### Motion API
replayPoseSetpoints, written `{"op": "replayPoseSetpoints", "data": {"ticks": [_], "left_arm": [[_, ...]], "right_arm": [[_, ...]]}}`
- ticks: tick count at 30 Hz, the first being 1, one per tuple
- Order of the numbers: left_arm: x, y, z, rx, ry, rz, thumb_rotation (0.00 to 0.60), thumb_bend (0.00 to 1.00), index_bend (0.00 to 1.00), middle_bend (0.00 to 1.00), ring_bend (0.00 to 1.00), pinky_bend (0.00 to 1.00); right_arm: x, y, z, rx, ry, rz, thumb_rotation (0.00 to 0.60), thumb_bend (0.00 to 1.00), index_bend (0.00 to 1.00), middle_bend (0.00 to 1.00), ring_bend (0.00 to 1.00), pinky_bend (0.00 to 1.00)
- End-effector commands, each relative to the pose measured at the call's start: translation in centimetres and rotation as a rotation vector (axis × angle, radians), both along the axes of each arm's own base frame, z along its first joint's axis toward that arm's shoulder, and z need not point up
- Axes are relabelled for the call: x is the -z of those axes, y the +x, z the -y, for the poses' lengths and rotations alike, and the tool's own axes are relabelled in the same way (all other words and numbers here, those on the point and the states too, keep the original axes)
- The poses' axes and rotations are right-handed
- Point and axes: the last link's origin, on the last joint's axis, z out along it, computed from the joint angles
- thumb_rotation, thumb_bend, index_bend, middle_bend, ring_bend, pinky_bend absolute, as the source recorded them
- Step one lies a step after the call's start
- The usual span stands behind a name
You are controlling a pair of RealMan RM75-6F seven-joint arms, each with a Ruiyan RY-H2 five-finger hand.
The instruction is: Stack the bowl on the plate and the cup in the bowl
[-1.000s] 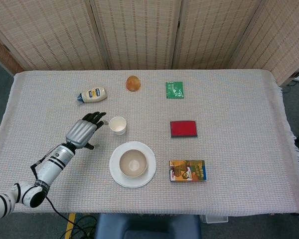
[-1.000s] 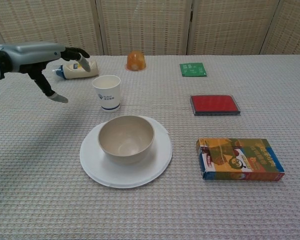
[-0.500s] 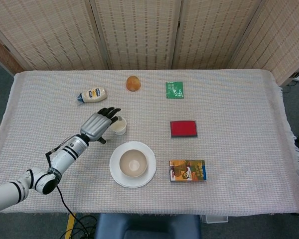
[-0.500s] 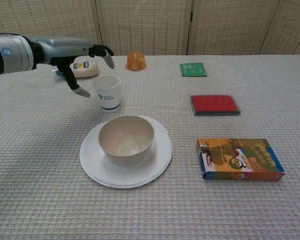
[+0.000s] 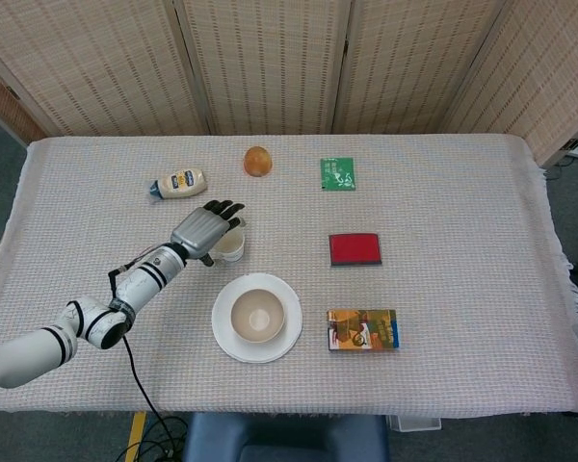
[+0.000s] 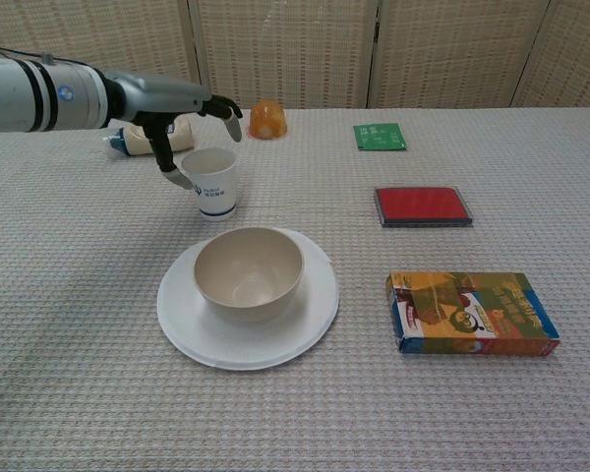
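Observation:
A white paper cup (image 5: 230,246) (image 6: 211,183) stands upright just behind the white plate (image 5: 223,334) (image 6: 316,315). A beige bowl (image 5: 257,316) (image 6: 248,271) sits in the middle of that plate. My left hand (image 5: 204,230) (image 6: 182,99) hovers over the cup's left side with its fingers spread above the rim. Its thumb hangs down beside the cup's left wall, and I cannot tell whether it touches. The hand holds nothing. My right hand appears in neither view.
A mayonnaise bottle (image 5: 178,183) (image 6: 138,141) lies behind the left hand. An orange jelly cup and a green packet (image 5: 337,174) (image 6: 380,137) lie at the back. A red box (image 5: 354,248) (image 6: 422,206) and a colourful carton (image 5: 363,329) (image 6: 470,313) lie right of the plate.
My left hand has travelled right and towards the back, from open table left of the cup to over the cup's rim. Cup, bowl and plate have not moved.

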Motion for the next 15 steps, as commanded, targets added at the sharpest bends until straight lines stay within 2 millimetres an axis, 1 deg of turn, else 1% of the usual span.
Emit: {"op": "replayPoseSetpoints", "data": {"ticks": [1,11,15], "left_arm": [[0.3,0.1,-0.4,0.011,-0.011,-0.037,0.600,0.20,0.23,0.06,0.00,0.14],[1.3,0.8,-1.0,0.070,-0.034,-0.163,0.600,0.20,0.23,0.06,0.00,0.14],[1.8,1.2,-1.2,0.080,-0.041,-0.184,0.600,0.20,0.23,0.06,0.00,0.14]], "right_arm": [[0.0,-0.1,0.1,0.004,-0.001,0.000,0.600,0.13,0.00,0.04,0.00,0.00],[-0.1,-0.2,0.3,0.014,0.002,0.002,0.600,0.13,0.00,0.04,0.00,0.00],[-0.1,-0.3,0.4,0.016,0.003,0.003,0.600,0.13,0.00,0.04,0.00,0.00]]}}
